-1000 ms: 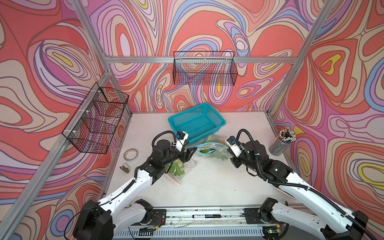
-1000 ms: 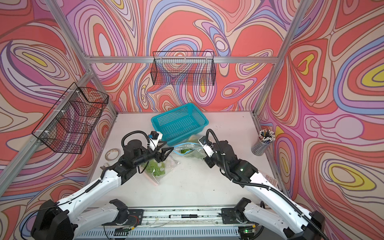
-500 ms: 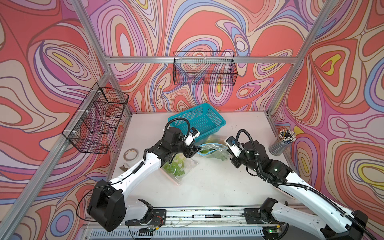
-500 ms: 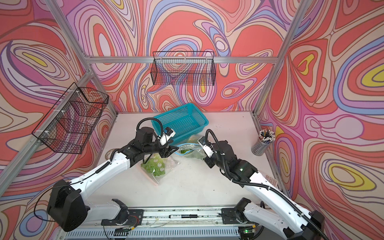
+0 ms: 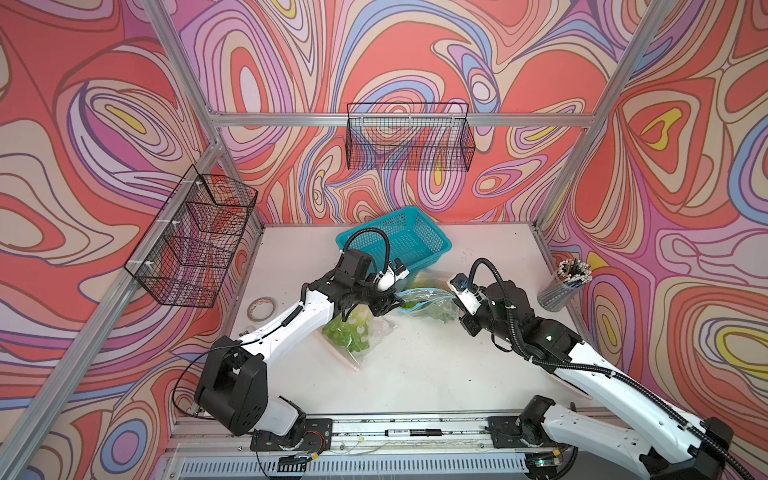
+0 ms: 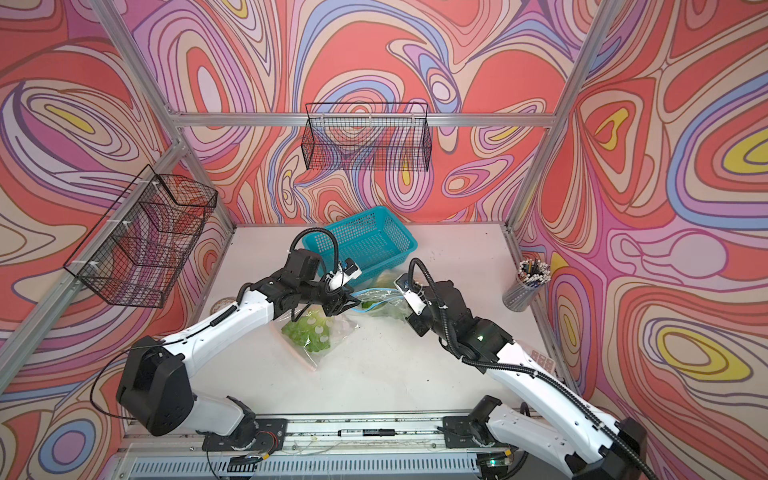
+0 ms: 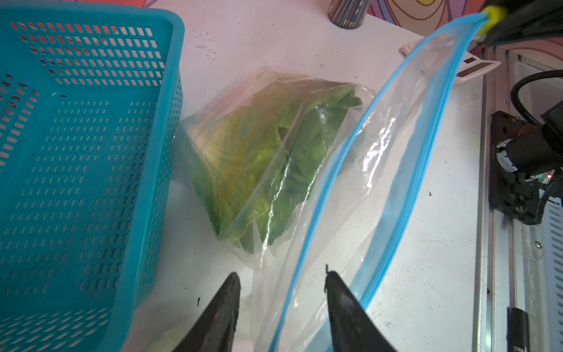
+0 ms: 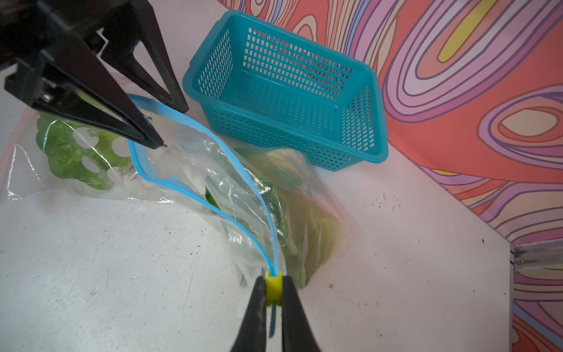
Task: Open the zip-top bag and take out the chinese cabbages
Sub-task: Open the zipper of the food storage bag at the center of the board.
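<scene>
Opening step: right gripper [image 8: 273, 286] clamps the yellow slider [image 8: 272, 279] of the zip-top bag [image 8: 195, 164], left gripper [image 7: 282, 274] half-open astride the blue rim [image 7: 310, 231] — next, pinch that rim and pull

white table [image 5: 415, 374], teal basket [image 5: 428, 255], zip-top bag [image 5: 428, 301], tape roll [image 5: 251, 311]

2 arms, left arm [image 5: 291, 328] and right arm [image 5: 590, 361], with 1 gripper each: left gripper [image 7: 281, 274], right gripper [image 8: 273, 282]. 2 clear bags: 1 zip bag [image 8: 213, 183] bearing 1 yellow slider [image 8: 272, 291], and 1 dotted bag [image 5: 376, 330]. 3 cabbages [image 7: 240, 158], as far as the film lets them be counted: seemingly 2 in the zip bag, 1 in the dotted bag. 3 baskets: 1 teal basket [image 5: 434, 253] and 2 wire baskets [image 5: 409, 137]. 1 pen cup [image 5: 561, 291], its pens too small to count. 1 tape roll [image 5: 262, 309]. 1 white flat device [image 6: 540, 360].
</scene>
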Robot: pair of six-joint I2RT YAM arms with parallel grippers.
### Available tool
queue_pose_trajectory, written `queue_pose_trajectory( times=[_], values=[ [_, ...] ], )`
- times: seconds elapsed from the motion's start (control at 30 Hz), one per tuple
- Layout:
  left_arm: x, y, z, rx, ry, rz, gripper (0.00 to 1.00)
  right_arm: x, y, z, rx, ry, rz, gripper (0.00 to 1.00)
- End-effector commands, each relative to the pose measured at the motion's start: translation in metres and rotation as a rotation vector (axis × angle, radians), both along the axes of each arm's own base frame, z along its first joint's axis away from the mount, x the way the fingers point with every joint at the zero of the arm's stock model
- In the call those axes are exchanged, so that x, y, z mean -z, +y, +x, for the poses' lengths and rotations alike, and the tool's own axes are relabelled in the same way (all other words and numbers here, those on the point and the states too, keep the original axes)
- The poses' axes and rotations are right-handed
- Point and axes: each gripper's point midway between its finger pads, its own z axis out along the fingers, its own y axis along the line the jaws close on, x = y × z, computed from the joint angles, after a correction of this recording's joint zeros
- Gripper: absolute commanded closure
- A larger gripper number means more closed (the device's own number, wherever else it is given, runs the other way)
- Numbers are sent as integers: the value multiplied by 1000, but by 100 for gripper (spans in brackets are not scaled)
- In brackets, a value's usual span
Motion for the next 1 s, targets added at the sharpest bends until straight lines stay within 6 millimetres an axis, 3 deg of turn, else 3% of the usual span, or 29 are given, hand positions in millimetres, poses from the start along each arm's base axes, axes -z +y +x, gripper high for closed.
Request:
queue_pose_trajectory(
  times=[0.0, 0.17, 0.23, 0.33, 0.47, 0.63, 0.9, 0.97],
  values=[
    [-3, -6, -7, 50, 25, -15, 65, -9, -1, 3, 5, -26, 7, 100],
    [-2, -16, -10, 61, 36, -30, 89, -6, -5, 2, 30, -23, 17, 100],
    [-1, -21, -12, 65, 44, -34, 94, -8, -7, 1, 40, -27, 27, 100],
    [3, -26, -14, 64, 55, -35, 100, -9, -9, 1, 52, -28, 40, 100],
    [-2, -38, -10, 34, 57, -88, 100, -8, -16, 4, 113, -22, 49, 99],
    [0, -61, -7, -40, 28, -98, 100, -11, -31, 12, 251, -19, 77, 87],
    [7, -108, 7, -141, 46, -164, 100, -12, -68, 14, 495, -18, 101, 45],
    [7, -116, 10, -152, 56, -177, 100, -13, -70, 10, 510, -4, 134, 43]
  ],
)
